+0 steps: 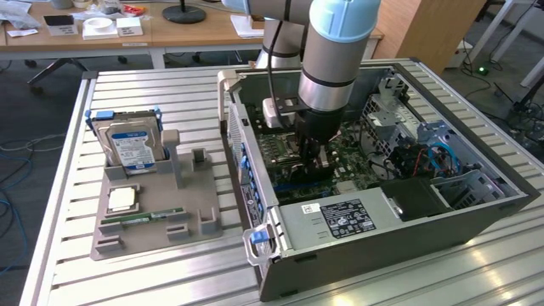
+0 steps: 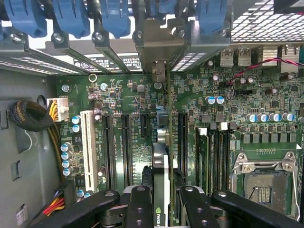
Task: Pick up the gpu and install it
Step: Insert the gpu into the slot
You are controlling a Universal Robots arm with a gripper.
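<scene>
The gripper (image 1: 316, 167) is seen lowered deep inside the open computer case (image 1: 476, 210), right over the green motherboard (image 2: 266, 109). In the wrist view, the gpu (image 2: 160, 166) is held edge-on between the 2 black fingers (image 2: 140, 209), pinched on both faces, its metal bracket (image 2: 159, 45) reaching up to the rear slot covers. The card is lined up along the black expansion slots. Out on the grey tray (image 1: 204, 220), a hard drive (image 1: 132, 150) is left standing upright.

Silver-grey tubular arm (image 1: 327, 57) with pale-blue joint caps, black cable, black screwed fingers (image 2: 140, 209).
</scene>
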